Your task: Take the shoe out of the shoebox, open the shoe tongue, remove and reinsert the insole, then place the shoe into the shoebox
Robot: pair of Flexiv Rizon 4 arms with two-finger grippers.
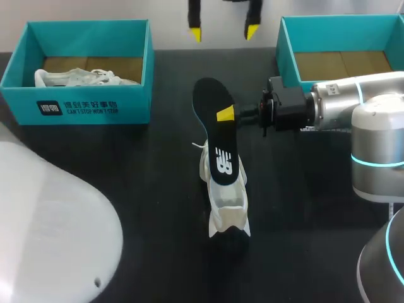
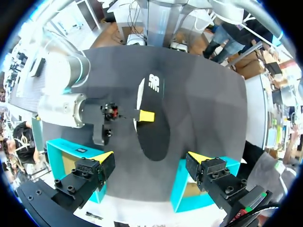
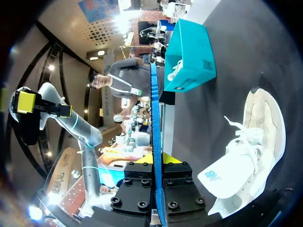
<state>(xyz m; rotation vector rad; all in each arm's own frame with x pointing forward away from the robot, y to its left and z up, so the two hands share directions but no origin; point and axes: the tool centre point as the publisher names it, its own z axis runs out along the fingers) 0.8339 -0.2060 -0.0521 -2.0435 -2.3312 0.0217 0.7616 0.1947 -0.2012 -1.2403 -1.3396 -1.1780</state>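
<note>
Cannot see most of the shoe [image 1: 228, 211] beneath the insole [image 1: 214, 132]. Only one yellow tip of the right gripper [image 1: 225, 115] to make out, the other behind the insole. Just the fingertips of the left gripper [image 1: 224, 31], cropped by the head view's edge.

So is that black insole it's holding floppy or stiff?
Probably semi-stiff: the insole, pinched at one edge by the right tool, looks straight, not drooping. Likely light, since it appears thin edge-on. It may flex if pushed.

Your head camera looks down from behind; left wrist looks down from high, right wrist from close; all share the insole [image 1: 209, 101]
</note>
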